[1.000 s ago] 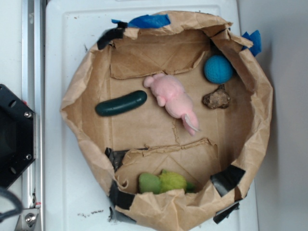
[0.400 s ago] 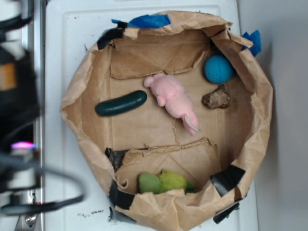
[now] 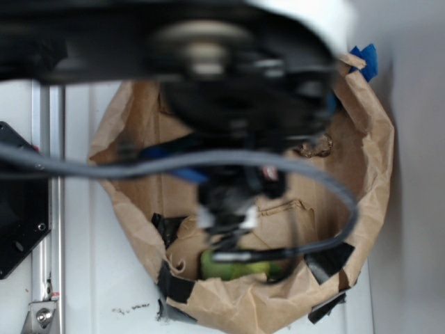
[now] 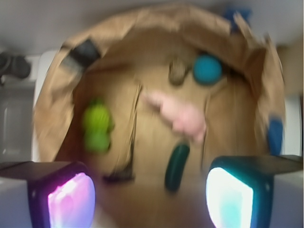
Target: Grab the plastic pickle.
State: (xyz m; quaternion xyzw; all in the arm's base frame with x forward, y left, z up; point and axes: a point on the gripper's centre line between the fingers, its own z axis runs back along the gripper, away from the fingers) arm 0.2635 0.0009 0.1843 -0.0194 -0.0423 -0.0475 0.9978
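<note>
Wrist view tells me most of what I need: nothing is grabbed yet. I see the pickle [image 4: 176, 167] lying loose on the floor of the paper bag [image 4: 142, 33], dark green and glossy, low in the frame and a little nearer my right-hand pad than the left one. It lies just below the pink plush [image 4: 178, 116], the two close but not clearly touching in this blur. The fuzzy green toy [image 4: 96, 127] sits well apart to the left, and the blue ball [image 4: 207, 70] and a small brown lump [image 4: 177, 72] are at the far side.

My hand [image 4: 149, 194] is spread wide, with the two glowing pads at the bottom corners and clear space between them. Nothing is between them. It hangs high above the bag, so the whole descent, the closing and the lift are left to do.

From the exterior view I get very little: the arm [image 3: 229, 76] is a dark blur across the upper half of the bag, reaching over it from the left, with a grey cable [image 3: 174, 164] looping below. The pickle is hidden beneath it there. The arm seems to point roughly straight down, though the blur makes that hard to confirm.
</note>
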